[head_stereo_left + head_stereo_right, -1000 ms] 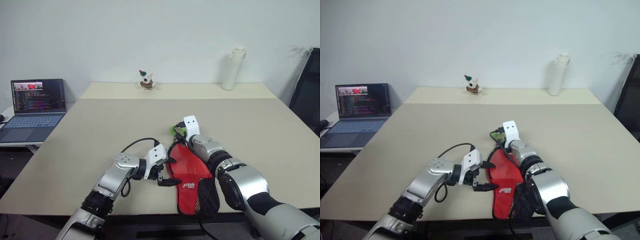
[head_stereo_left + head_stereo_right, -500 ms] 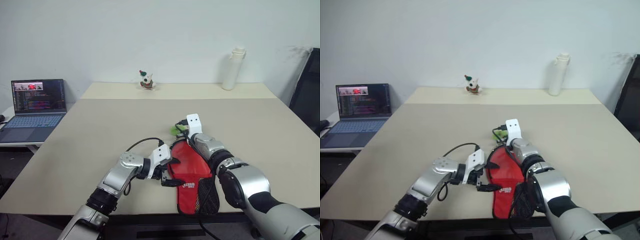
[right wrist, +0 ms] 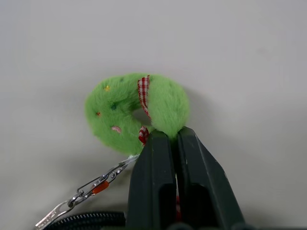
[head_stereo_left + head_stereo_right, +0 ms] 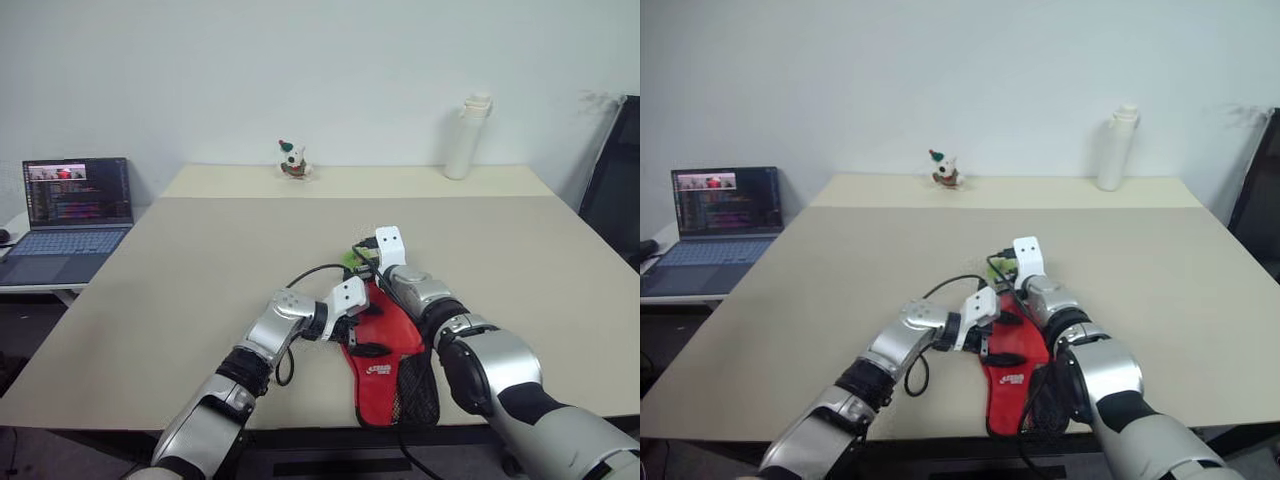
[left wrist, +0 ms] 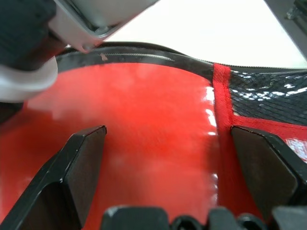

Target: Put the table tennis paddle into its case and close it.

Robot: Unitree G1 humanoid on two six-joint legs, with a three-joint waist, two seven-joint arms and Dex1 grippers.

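The case [image 4: 392,388] lies red side up near the table's front edge, its black mesh pocket [image 4: 418,392] at the near end. The paddle is hidden. Over the case's middle, my left gripper [image 4: 362,333] is open, its fingers [image 5: 85,158] spread wide above the red fabric [image 5: 153,110]. My right gripper [image 4: 360,263] is at the case's far end. It is shut [image 3: 173,136], its tips pinching the rim of a green fuzzy wreath charm [image 3: 165,103] that hangs by a metal clip [image 3: 91,188] from the black zipper edge.
The beige table [image 4: 200,260] reaches far back. A white bottle [image 4: 466,138] and a small plush toy [image 4: 292,160] stand at its far edge. An open laptop [image 4: 75,205] sits on a side table at left. A black chair [image 4: 615,190] is at right.
My left arm has swung right and forward, bringing its open gripper from beside the case to over its red middle. The right hand has stayed at the charm.
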